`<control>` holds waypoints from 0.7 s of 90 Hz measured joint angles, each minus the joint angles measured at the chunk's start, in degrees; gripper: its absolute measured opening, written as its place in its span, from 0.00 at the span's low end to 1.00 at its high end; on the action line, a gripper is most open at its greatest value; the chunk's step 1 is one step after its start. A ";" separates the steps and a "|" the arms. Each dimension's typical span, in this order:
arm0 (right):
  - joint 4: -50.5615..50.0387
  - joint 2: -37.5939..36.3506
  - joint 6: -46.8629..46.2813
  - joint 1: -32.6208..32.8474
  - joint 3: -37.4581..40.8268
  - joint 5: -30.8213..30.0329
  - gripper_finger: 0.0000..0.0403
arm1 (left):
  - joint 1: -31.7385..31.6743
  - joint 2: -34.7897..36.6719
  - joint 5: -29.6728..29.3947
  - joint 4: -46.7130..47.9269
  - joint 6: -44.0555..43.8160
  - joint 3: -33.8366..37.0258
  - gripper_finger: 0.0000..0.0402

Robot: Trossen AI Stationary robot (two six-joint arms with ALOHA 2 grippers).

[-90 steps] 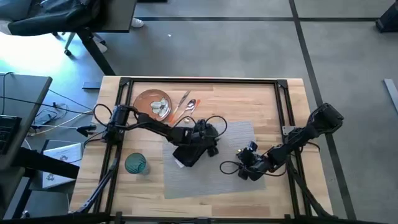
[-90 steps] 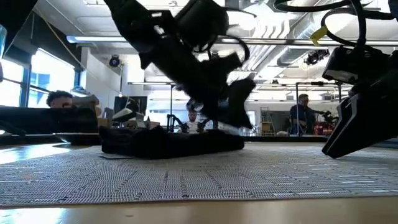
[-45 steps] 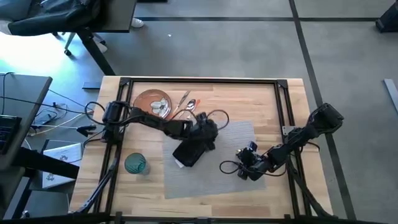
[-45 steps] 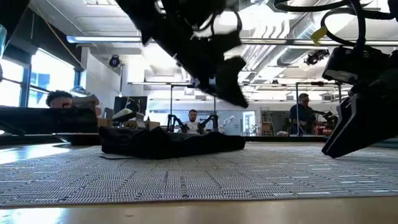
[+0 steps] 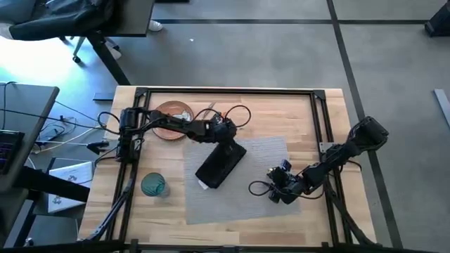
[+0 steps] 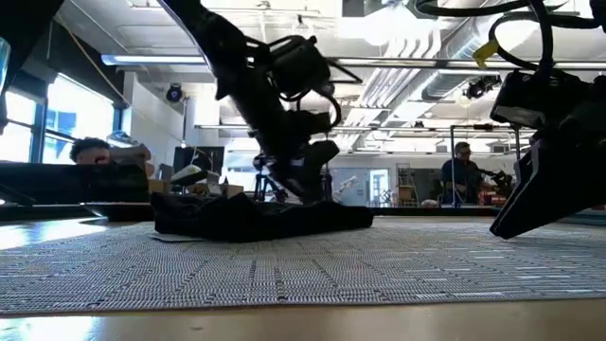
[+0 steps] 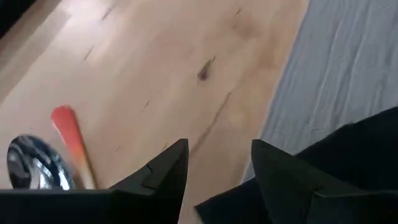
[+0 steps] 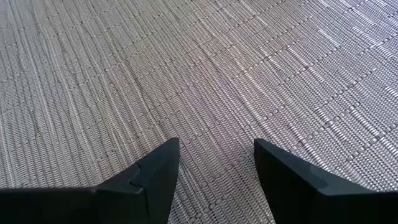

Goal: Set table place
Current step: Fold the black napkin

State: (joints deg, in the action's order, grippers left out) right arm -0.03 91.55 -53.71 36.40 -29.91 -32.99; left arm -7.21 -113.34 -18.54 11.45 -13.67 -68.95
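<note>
We hold our left gripper (image 5: pixel 226 133), fingers spread and empty, nearer the cutlery (image 7: pixel 73 146), which probably lies just beyond the napkin (image 5: pixel 220 166)

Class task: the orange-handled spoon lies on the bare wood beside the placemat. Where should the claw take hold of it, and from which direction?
Grip the spoon across its narrow orange handle, coming straight down from above. It lies flat on the table, so probably only a top pinch fits. The open left claw is nearest.
</note>
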 joint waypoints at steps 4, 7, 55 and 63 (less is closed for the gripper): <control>-0.02 0.00 -0.01 0.00 0.00 0.00 0.48 | 0.05 0.00 0.06 1.71 -0.22 0.00 0.40; -0.02 0.00 0.01 0.00 0.00 -0.02 0.48 | 0.07 0.00 0.04 3.15 -0.44 0.00 0.40; 0.02 0.00 0.20 0.02 0.00 0.07 0.48 | 4.65 3.81 -0.70 21.91 -11.88 0.15 0.40; 0.00 0.00 1.12 0.02 0.00 0.09 0.48 | 6.23 6.49 -2.19 21.13 -12.84 0.13 0.40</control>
State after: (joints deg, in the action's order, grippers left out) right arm -0.03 91.55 -52.59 36.42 -29.91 -32.91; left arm -0.98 -106.85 -20.73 32.58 -26.51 -68.82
